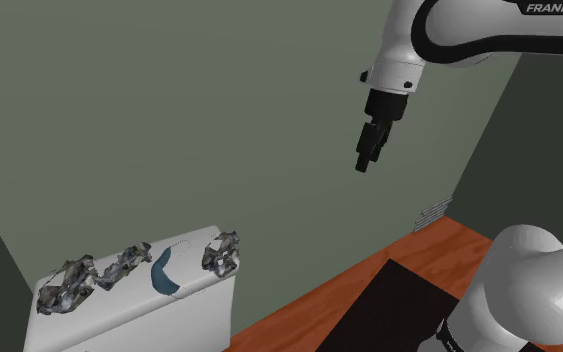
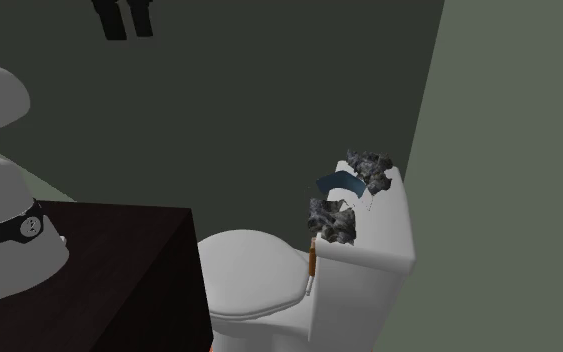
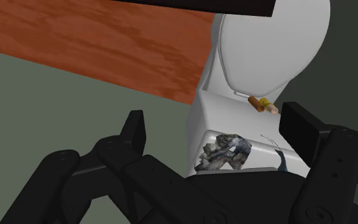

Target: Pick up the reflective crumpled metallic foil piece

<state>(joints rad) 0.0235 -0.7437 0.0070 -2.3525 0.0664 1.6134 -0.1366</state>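
Note:
Three crumpled, grey, shiny foil pieces lie on the white toilet tank lid (image 1: 119, 312): one at the shoulder view's left (image 1: 66, 285), one beside it (image 1: 124, 265), and one at the lid's right end (image 1: 221, 253). Two foil clumps (image 2: 372, 170) (image 2: 334, 220) also appear in the second exterior view. My black gripper (image 1: 369, 152) hangs high in the air, far above and to the right of the tank, open and holding nothing. Looking down between the spread fingers (image 3: 133, 130), I see one foil piece (image 3: 225, 153) far below the gripper (image 3: 217, 124).
A blue curved strip (image 1: 164, 272) lies on the lid between the foil pieces. An orange cylinder (image 2: 312, 260) sits at the tank's front, above the closed toilet seat (image 2: 249, 275). Grey-green walls stand behind the tank. The dark stand (image 2: 139, 260) is beside the toilet on a reddish wood floor (image 3: 107, 51).

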